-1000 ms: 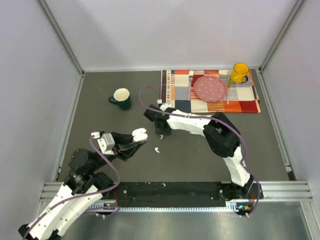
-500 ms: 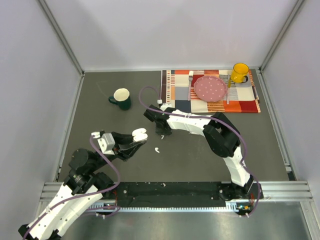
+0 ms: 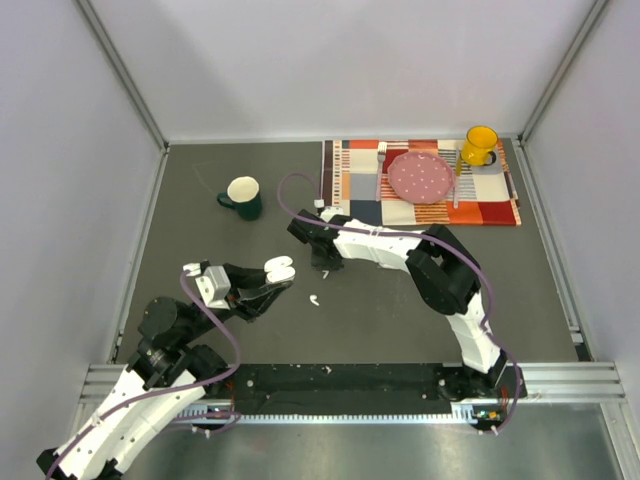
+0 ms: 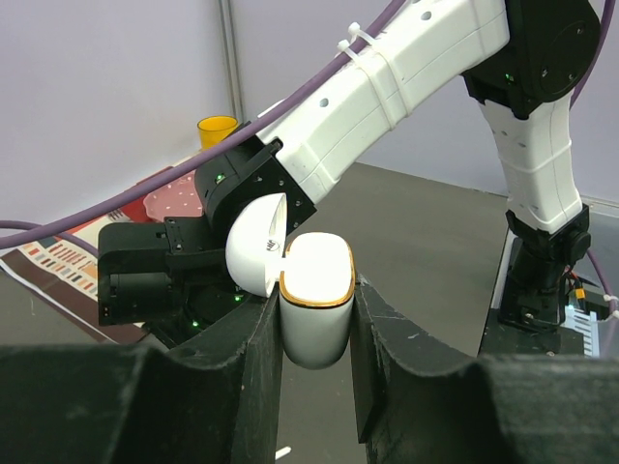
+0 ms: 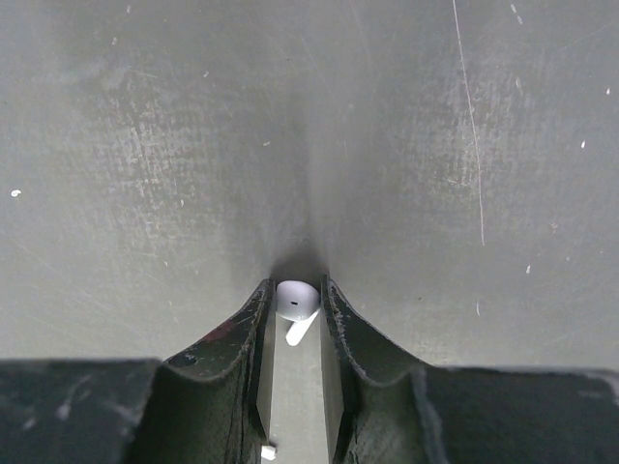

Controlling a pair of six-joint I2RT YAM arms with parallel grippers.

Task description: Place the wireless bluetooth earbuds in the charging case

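The white charging case point(image 4: 316, 314) has a gold rim and its lid tipped open to the left. My left gripper point(image 4: 317, 307) is shut on its body and holds it above the table; from above the charging case point(image 3: 279, 268) shows at my left gripper point(image 3: 270, 283). My right gripper point(image 5: 295, 307) points down at the table, its fingertips against both sides of one white earbud point(image 5: 297, 301). In the top view my right gripper point(image 3: 322, 266) stands just right of the case. A second earbud point(image 3: 314, 298) lies loose on the table nearer the bases.
A green mug point(image 3: 242, 196) stands at the back left. A striped placemat point(image 3: 495, 210) at the back right carries a pink plate point(image 3: 420, 178), cutlery and a yellow mug point(image 3: 480, 146). Grey walls close in three sides.
My right gripper's jaws have narrowed onto the earbud. Neither arm has moved in the top view, and the case stays in my left gripper.
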